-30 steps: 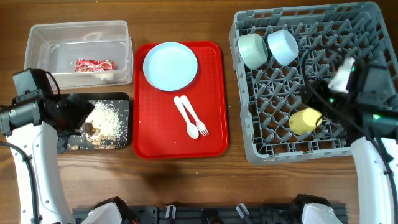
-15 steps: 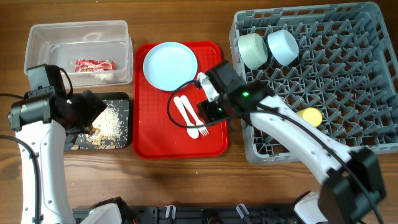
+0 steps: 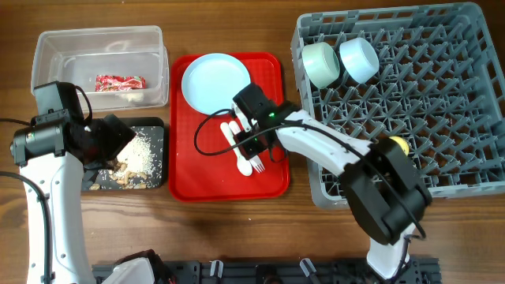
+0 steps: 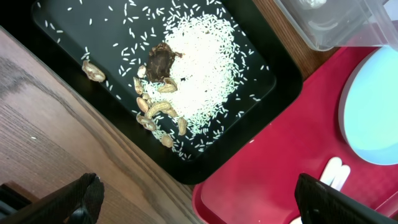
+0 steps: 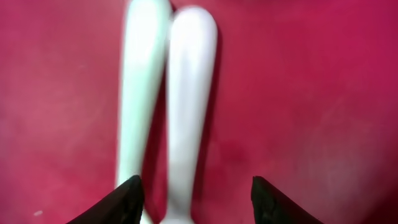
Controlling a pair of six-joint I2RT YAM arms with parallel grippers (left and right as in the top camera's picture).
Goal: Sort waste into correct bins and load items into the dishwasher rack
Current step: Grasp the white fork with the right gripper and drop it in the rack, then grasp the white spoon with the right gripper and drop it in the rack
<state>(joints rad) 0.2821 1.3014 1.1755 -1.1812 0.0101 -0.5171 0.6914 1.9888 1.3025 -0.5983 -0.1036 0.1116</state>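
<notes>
My right gripper [image 3: 251, 140] is open low over the red serving tray [image 3: 197, 170], straddling the handles of the white spoon and fork [image 3: 241, 151]. In the right wrist view both handles [image 5: 186, 93] lie side by side between and just past my open fingers [image 5: 196, 202]. The pale blue plate [image 3: 216, 84] lies on the tray's far end. My left gripper [image 3: 110, 143] is open and empty over the black tray [image 3: 158, 180] of rice scraps [image 3: 142, 148]; they also show in the left wrist view [image 4: 199, 68]. The red-and-white wrapper [image 3: 120, 82] lies in the clear tub [image 3: 79, 59].
The grey dishwasher rack [image 3: 458, 87] at the right holds a mint bowl [image 3: 320, 65], a pale blue bowl [image 3: 359, 59] and a yellow cup [image 3: 397, 145]. The right arm stretches from the rack's front corner across to the red tray.
My right arm has swung from the rack, leaving the yellow cup there, to the red tray and now sits over the spoon and fork. The left arm shifted slightly, then held still.
</notes>
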